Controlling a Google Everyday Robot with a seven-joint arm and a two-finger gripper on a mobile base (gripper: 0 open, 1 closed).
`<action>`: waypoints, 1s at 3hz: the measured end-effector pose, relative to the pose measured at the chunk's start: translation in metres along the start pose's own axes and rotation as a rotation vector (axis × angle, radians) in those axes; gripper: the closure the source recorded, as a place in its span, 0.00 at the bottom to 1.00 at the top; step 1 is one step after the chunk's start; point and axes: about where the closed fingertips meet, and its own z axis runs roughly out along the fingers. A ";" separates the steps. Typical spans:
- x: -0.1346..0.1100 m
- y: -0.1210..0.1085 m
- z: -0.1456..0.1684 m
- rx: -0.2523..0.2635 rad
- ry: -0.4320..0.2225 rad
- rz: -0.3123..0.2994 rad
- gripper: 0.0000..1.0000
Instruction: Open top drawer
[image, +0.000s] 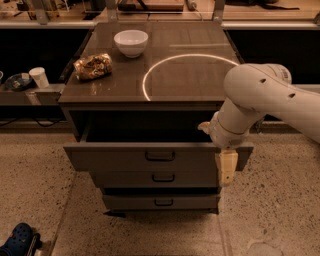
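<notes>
The top drawer of the grey-brown cabinet stands pulled out, with its dark inside showing behind the flat front panel. Its small dark loop handle is at the centre of the panel. My gripper hangs at the right end of the drawer front, over its top edge and down in front of the panel. The white arm reaches in from the right. The part of the gripper behind the panel is hidden.
Two narrower drawers, the middle drawer and the bottom drawer, sit shut below. On the cabinet top are a white bowl and a crinkled snack bag. A white cup stands on a shelf at left. A blue shoe lies bottom left.
</notes>
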 end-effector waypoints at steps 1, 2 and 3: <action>0.002 0.001 0.003 -0.022 0.010 0.009 0.00; 0.002 0.013 0.005 -0.066 0.036 0.009 0.19; 0.005 0.034 0.016 -0.125 0.039 0.009 0.39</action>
